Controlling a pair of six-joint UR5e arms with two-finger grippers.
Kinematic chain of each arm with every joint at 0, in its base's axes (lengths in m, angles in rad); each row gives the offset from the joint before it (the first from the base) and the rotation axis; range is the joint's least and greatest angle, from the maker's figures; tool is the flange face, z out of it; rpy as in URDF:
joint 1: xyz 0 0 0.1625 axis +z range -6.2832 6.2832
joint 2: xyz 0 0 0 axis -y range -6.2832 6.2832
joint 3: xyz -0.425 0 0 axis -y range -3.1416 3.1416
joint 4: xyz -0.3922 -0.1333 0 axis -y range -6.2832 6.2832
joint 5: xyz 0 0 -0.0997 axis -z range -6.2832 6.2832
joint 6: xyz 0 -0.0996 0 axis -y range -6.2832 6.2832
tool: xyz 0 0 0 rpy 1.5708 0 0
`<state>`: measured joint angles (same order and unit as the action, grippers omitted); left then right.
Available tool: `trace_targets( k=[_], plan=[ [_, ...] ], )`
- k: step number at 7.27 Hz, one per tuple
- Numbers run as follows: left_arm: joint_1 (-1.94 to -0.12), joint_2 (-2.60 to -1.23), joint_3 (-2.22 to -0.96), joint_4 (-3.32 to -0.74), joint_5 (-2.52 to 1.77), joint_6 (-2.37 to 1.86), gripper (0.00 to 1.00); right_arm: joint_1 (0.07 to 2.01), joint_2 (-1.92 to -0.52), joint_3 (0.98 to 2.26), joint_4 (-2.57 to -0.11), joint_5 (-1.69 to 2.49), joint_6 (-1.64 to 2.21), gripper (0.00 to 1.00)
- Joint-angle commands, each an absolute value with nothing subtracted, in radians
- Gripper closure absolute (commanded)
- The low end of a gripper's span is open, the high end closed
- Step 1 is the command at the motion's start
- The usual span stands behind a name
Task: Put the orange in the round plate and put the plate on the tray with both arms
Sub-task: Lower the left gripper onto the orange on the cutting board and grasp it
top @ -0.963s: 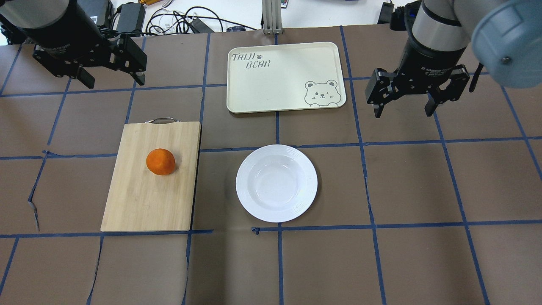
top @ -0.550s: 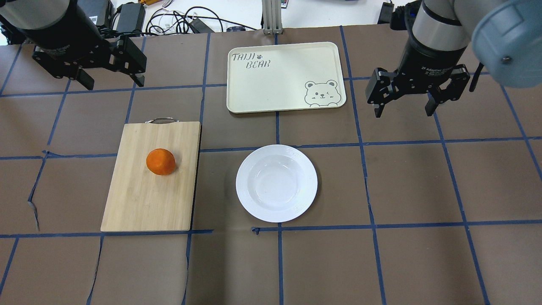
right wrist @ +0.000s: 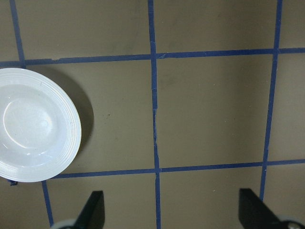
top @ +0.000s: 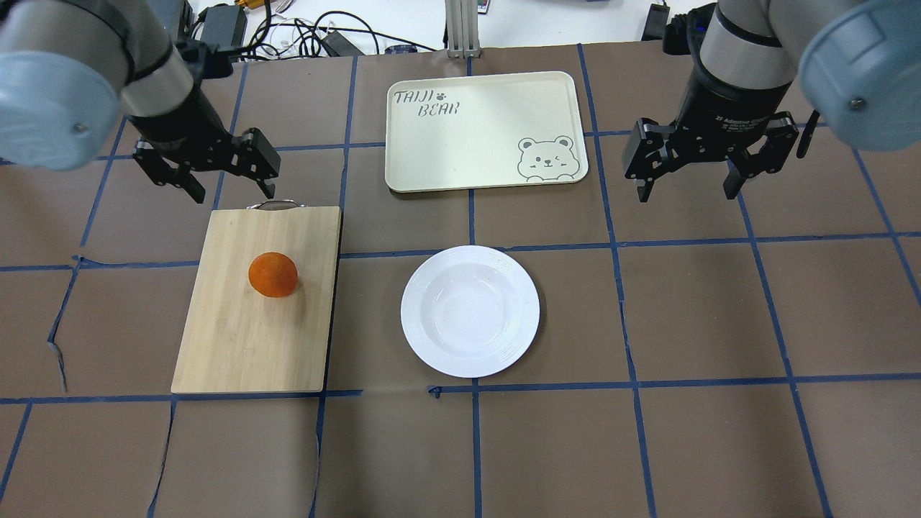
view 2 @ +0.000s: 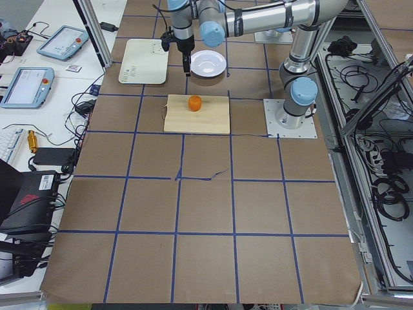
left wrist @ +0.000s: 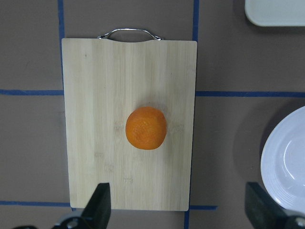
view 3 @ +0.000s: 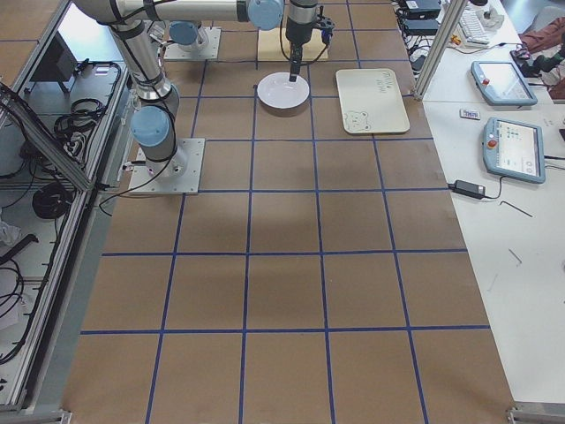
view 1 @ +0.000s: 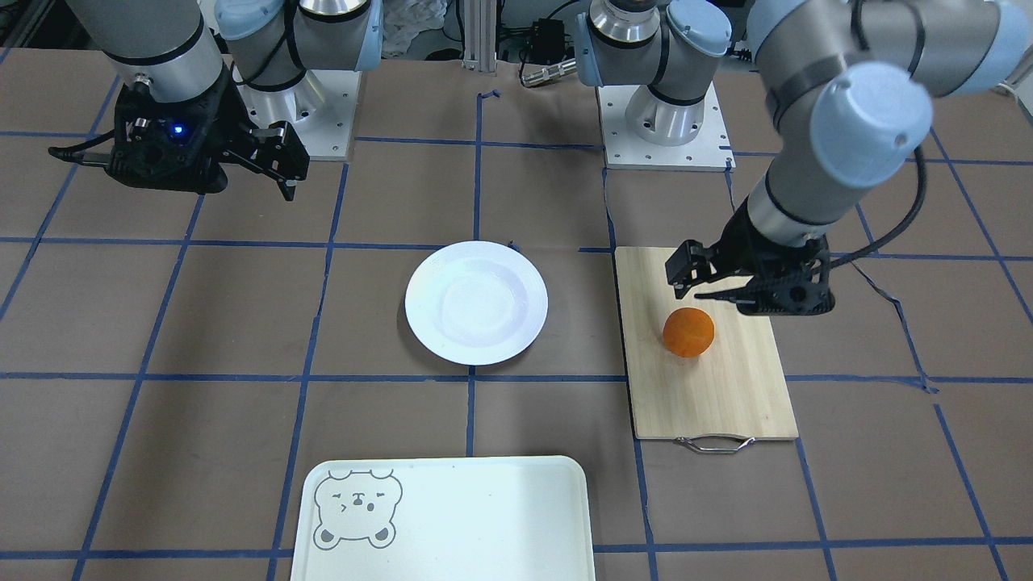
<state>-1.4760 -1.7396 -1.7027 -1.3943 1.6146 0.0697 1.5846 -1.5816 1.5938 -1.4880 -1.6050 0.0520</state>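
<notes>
The orange (top: 273, 274) (view 1: 688, 332) lies on a bamboo cutting board (top: 245, 338), left of the empty white round plate (top: 470, 311) (view 1: 476, 303). My left gripper (top: 232, 188) (view 1: 738, 292) hangs open in the air over the board, nothing between its fingers. In the left wrist view the orange (left wrist: 146, 128) sits mid-board, with the two fingertips (left wrist: 100, 202) wide apart at the bottom edge. My right gripper (top: 686, 191) is open and empty, right of the cream tray (top: 478, 129). The plate (right wrist: 33, 124) shows at the left of the right wrist view.
The board's metal handle (top: 273, 204) points toward the far side of the table. Brown paper with blue tape lines covers the table. Cables and power supplies (top: 302, 32) lie beyond the far edge. Tablets (view 3: 512, 146) rest on a side bench.
My left arm has come down toward the cutting board, its gripper still open. The right gripper has barely moved. Orange, plate and tray stay put.
</notes>
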Motion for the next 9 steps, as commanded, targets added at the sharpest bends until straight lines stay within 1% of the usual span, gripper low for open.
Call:
trace_targets(
  k=[1,3,6,7,8,9],
  plan=[
    [-1.471,-1.839,-1.811,-1.224,1.621,0.086,0.0,1.585,-1.582,1.595,-1.488,-1.606,0.052,0.0],
    [-1.471,-1.884,-1.824,-1.227,1.705,0.086,0.0,1.585,-1.582,1.595,-1.488,-1.606,0.054,0.0],
    [-1.471,-1.916,-1.858,-1.235,1.724,0.142,0.0,1.583,-1.578,1.595,-1.486,-1.608,0.052,0.0],
    [-1.471,-1.919,-1.862,-1.23,1.723,0.146,0.52,1.583,-1.578,1.595,-1.486,-1.608,0.054,0.0],
    [-1.471,-1.916,-1.859,-1.224,1.723,0.143,0.86,1.582,-1.578,1.595,-1.488,-1.608,0.054,0.0],
    [-1.471,-1.904,-1.856,-1.223,1.72,0.143,1.0,1.583,-1.577,1.594,-1.494,-1.606,0.054,0.0]
  ],
)
